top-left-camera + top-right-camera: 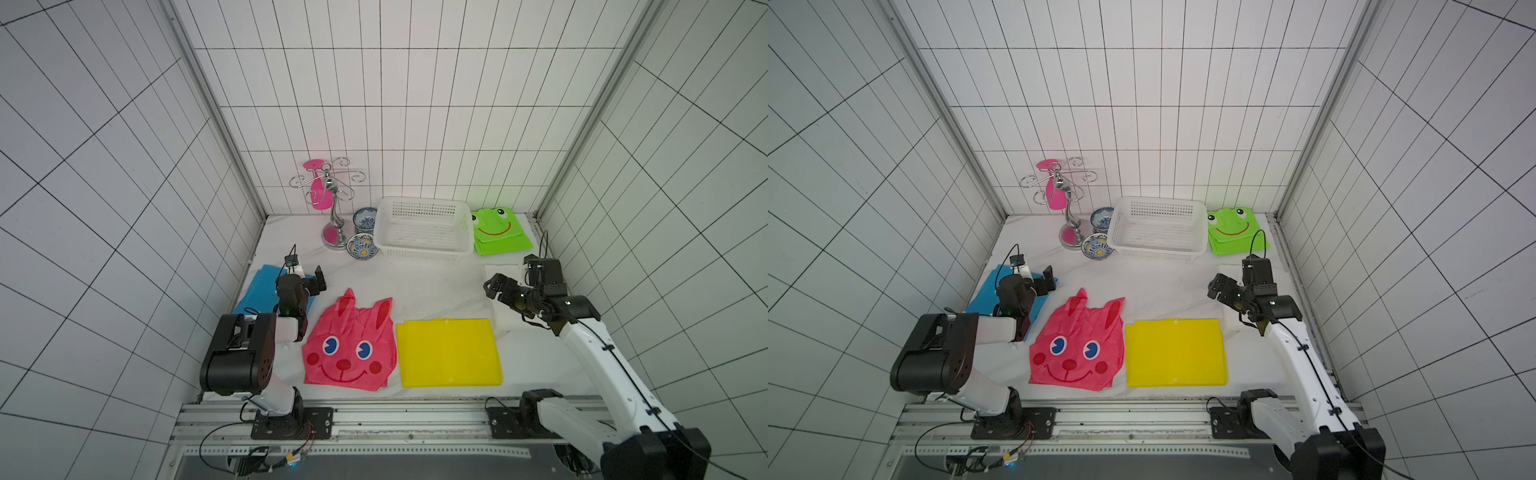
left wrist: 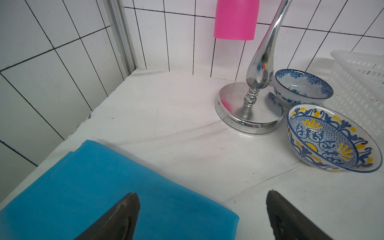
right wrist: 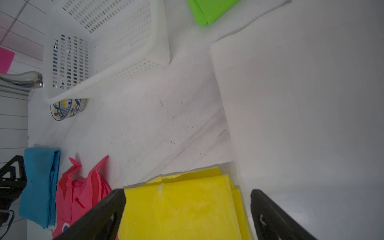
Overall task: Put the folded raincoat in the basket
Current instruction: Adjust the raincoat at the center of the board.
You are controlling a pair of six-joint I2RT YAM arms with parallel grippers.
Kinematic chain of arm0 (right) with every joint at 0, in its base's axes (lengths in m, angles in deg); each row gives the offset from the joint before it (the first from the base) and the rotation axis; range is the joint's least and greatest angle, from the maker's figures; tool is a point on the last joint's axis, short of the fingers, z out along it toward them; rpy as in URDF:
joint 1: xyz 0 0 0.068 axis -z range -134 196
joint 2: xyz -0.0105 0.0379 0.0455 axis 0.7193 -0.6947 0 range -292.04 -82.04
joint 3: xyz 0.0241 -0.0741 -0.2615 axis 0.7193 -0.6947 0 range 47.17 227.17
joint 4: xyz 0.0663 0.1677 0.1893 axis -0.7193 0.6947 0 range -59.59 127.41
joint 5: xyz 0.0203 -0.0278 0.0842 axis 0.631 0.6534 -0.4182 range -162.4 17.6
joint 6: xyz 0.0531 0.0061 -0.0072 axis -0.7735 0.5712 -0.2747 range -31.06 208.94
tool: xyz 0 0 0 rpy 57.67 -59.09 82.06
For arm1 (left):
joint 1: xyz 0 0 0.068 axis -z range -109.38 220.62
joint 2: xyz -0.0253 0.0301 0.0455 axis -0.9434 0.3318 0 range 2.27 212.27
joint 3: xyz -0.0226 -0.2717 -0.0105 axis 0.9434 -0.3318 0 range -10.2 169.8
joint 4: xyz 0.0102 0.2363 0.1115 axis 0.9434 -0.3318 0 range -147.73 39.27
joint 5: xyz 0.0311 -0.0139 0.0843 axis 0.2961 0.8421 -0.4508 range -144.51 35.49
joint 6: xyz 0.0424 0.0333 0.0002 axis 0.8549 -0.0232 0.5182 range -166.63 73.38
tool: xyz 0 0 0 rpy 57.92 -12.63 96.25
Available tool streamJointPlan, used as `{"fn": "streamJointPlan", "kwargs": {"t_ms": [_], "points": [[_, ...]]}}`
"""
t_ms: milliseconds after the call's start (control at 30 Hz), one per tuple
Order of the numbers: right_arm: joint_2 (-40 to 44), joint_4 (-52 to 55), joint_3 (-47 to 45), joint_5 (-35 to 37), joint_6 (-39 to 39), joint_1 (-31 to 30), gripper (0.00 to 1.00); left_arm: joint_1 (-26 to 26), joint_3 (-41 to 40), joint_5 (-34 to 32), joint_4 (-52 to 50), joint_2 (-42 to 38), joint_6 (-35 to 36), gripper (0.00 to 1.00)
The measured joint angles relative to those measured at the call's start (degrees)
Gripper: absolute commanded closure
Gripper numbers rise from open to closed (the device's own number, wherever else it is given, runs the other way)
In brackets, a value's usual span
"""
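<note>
Closest to the camera runs the rail (image 1: 374,415) that carries both arm bases (black joints, white links). Everything else sits on the white worktop (image 1: 415,286), best placed from the basket (image 1: 419,252), which stands at the back wall with its mesh floor bare.

Five folded pieces lie outside the basket. The yellow raincoat (image 1: 449,353) is well in front of it, toward the rail. The pink raincoat (image 1: 349,349) (bunny face up) is in front and to the left, just beside the yellow one. The blue raincoat (image 1: 259,291) is further left, against the side wall. The green raincoat (image 1: 498,232) (frog face) lies just beside the basket's right end. A white folded sheet (image 1: 505,272) lies in front of the basket's right corner. Which raincoat the task means cannot be told.

Two bowls sit just beside the basket's left end: the blue bowl (image 1: 365,219) behind, the yellow bowl (image 1: 362,247) in front. Past them stands a chrome stand (image 1: 332,216) with a pink cup (image 1: 320,195) hanging from it.

In the left wrist view the left gripper (image 2: 201,195) hangs over the blue raincoat's corner, jaws spread wide, grasping nothing. The right gripper (image 1: 496,286), rolled on its side, hovers in front of the basket between the yellow raincoat and the white sheet, jaws likewise released and empty.
</note>
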Motion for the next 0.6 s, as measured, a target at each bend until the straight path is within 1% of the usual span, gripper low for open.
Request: {"fn": "streamJointPlan", "kwargs": {"t_ms": [100,233,333,400,467,500,600], "points": [[-2.2,4.0,-0.1,-0.6,1.1,-1.9,0.04,0.1,0.0,2.2,-0.9,-1.0,1.0,0.02],[-5.9,5.8,-0.1,-1.1,1.4,-3.9,0.05,0.2,0.2,4.6,-2.3,-3.2,1.9,0.02],[-9.3,6.8,-0.1,0.6,0.9,-4.4,0.05,0.9,4.0,6.4,-12.3,-7.5,3.9,0.02],[-10.9,7.2,-0.4,2.2,-0.1,-4.4,0.05,2.2,10.0,7.8,-21.6,-10.0,5.2,0.03],[-11.1,6.9,-1.4,2.8,-0.7,-4.4,0.08,3.4,17.3,9.7,-31.1,-10.7,6.6,0.03],[-11.1,6.8,-2.1,2.7,-0.9,-4.4,0.09,4.1,21.0,11.0,-36.0,-10.8,7.6,0.03],[-11.3,5.8,-4.2,0.8,-1.2,-4.4,0.11,6.8,28.0,15.2,-48.8,-11.3,11.4,0.03]]}}
